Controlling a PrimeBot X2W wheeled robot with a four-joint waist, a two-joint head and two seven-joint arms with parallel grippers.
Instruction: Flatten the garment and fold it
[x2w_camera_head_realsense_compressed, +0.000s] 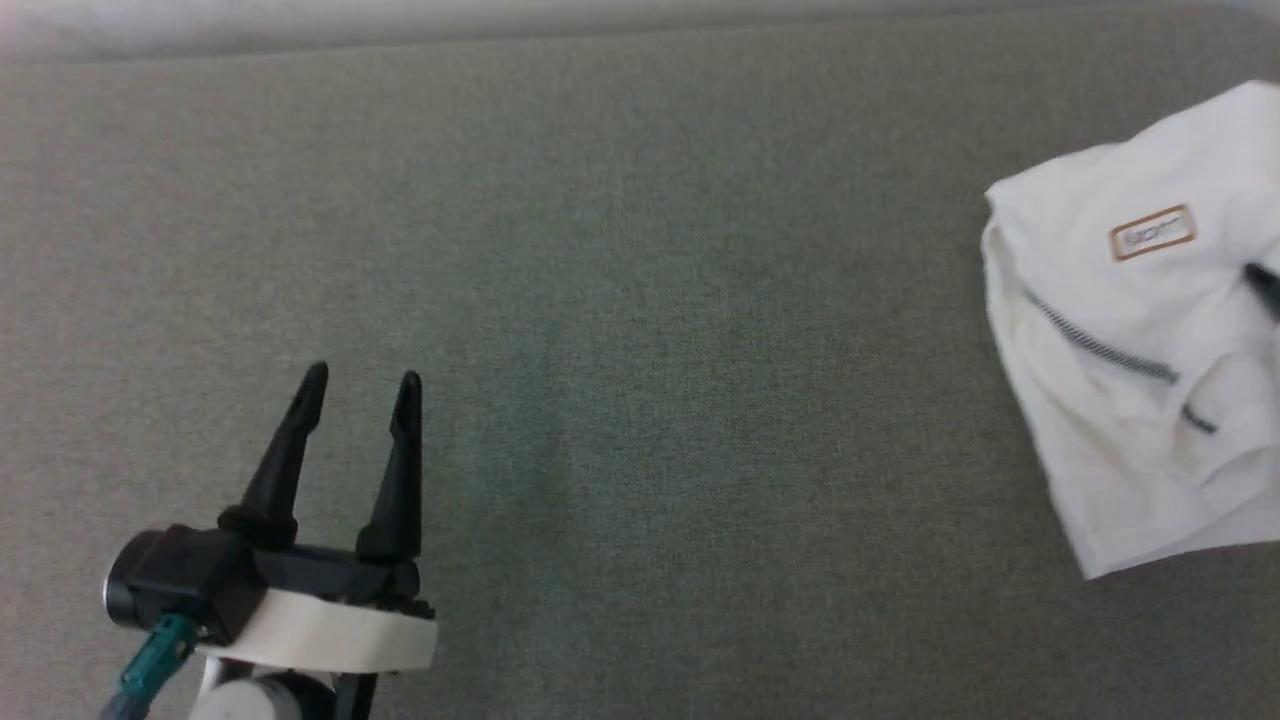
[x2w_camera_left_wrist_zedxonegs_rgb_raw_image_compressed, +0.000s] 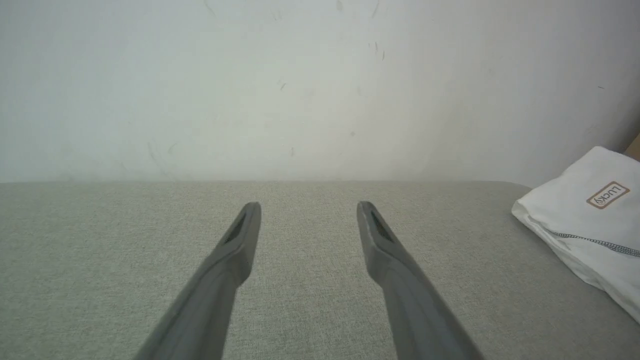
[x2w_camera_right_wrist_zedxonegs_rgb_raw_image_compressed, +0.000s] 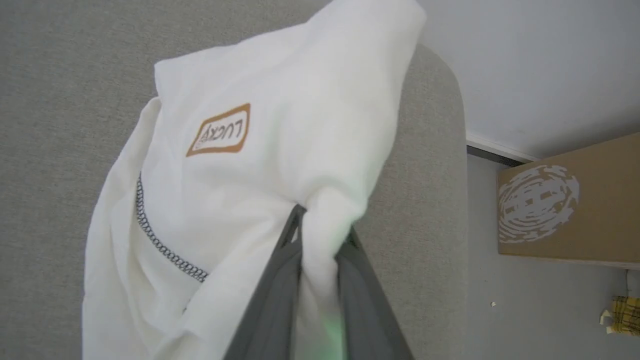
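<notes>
Head view: the garment (x2w_camera_head_realsense_compressed: 1130, 330) sits at the right edge of the picture, on the right side of the grey cloth-covered table (x2w_camera_head_realsense_compressed: 640, 300). It is a thin white shirt, bunched into a loose heap rather than spread flat. The heap's long axis runs roughly from near to far, leaning outward to the right at its far end. A dark grey zigzag seam (x2w_camera_head_realsense_compressed: 1100, 345) crosses it on a slant, from upper left to lower right.

On the upper part sits a small rectangular logo (x2w_camera_head_realsense_compressed: 1152, 232) with a brown outline, too blurred to read from here. From the left wrist view the logo (x2w_camera_left_wrist_zedxonegs_rgb_raw_image_compressed: 607, 195) reads "LUCKY", and the garment (x2w_camera_left_wrist_zedxonegs_rgb_raw_image_compressed: 575, 220) lies near the table's far right corner. In the right wrist view the same logo (x2w_camera_right_wrist_zedxonegs_rgb_raw_image_compressed: 220, 131) appears upside down, with the seam (x2w_camera_right_wrist_zedxonegs_rgb_raw_image_compressed: 160, 240) below it.

Over on the left, the left tool (x2w_camera_head_realsense_compressed: 362, 378) hovers above bare table with its two fingers spread wide and nothing between them. It is well apart from the garment. Its own camera shows the left tool (x2w_camera_left_wrist_zedxonegs_rgb_raw_image_compressed: 309, 205) pointing at a pale wall (x2w_camera_left_wrist_zedxonegs_rgb_raw_image_compressed: 300, 75).

Seen from its own wrist, the right tool (x2w_camera_right_wrist_zedxonegs_rgb_raw_image_compressed: 324, 222) is clenched on a gathered fold of the garment (x2w_camera_right_wrist_zedxonegs_rgb_raw_image_compressed: 280, 150), with white cloth pinched between the fingers. Beyond the table's rounded corner, a cardboard box (x2w_camera_right_wrist_zedxonegs_rgb_raw_image_compressed: 570, 210) printed with a white swirl stands on the floor (x2w_camera_right_wrist_zedxonegs_rgb_raw_image_compressed: 540, 310).
</notes>
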